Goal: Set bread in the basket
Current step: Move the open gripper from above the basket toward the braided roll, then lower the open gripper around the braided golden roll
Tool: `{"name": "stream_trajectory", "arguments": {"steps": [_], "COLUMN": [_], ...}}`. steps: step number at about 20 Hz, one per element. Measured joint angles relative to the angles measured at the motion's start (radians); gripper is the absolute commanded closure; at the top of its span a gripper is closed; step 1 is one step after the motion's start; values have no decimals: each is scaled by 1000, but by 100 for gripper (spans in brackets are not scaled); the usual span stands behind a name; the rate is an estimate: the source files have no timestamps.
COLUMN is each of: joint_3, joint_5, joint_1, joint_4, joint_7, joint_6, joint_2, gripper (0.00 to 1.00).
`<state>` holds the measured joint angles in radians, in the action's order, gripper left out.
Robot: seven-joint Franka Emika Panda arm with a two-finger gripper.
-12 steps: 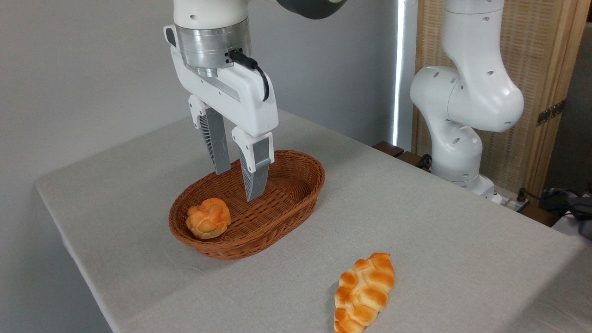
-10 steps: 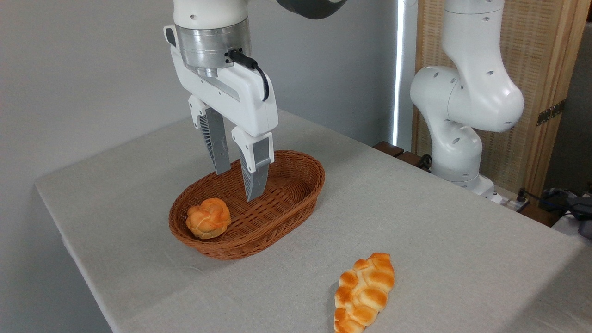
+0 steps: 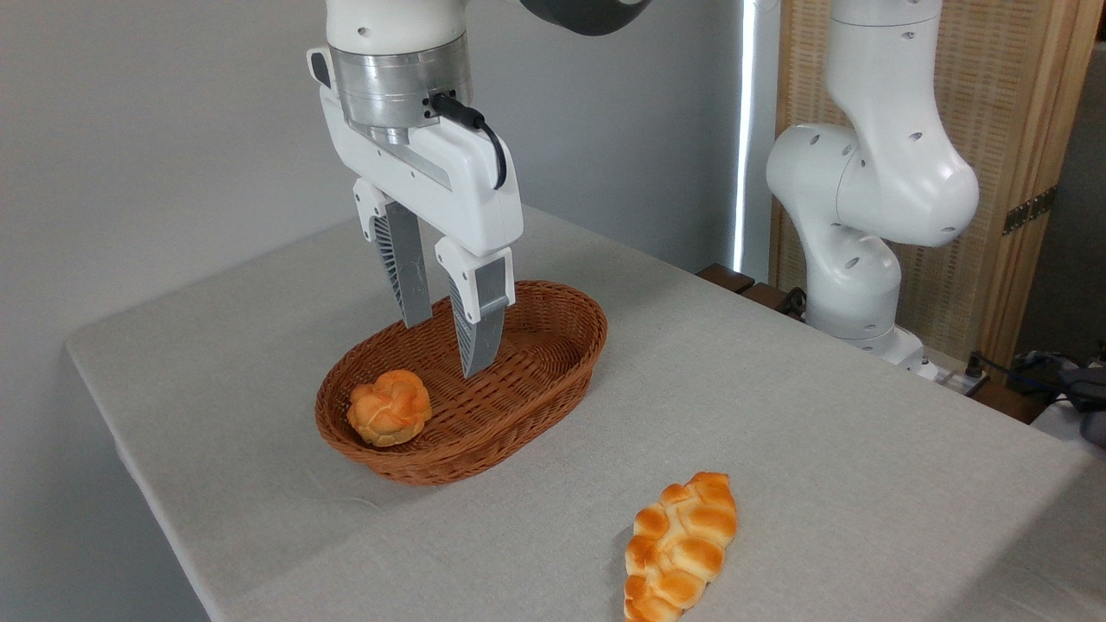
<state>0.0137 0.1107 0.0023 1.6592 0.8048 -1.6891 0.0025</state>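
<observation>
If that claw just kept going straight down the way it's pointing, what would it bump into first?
Most likely the woven floor of the basket. The open gripper points down over its middle, right of the small round bun. Depth is hard to judge from one view.

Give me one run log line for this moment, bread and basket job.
gripper: open, empty, above basket | bread: on table, outside basket | small bun: in basket | step: bread not yet grasped

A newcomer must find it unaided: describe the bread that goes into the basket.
Start at the oval wicker basket on the grey table. Look nearer the camera, to the right: the bread lies alone on the cloth. It is a long braided loaf, unlike the small round bun inside the basket.
</observation>
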Motion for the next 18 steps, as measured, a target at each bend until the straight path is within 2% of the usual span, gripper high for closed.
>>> {"name": "stream_trajectory", "arguments": {"steps": [4, 11, 18], "joint_3": [16, 151, 223], "joint_5": [-2, -5, -6], "joint_1": [2, 10, 16], "joint_4": [1, 88, 199], "joint_7": [-2, 2, 2], "joint_6": [0, 9, -2], "joint_2": [-5, -74, -95], "gripper": [0, 0, 0]}}
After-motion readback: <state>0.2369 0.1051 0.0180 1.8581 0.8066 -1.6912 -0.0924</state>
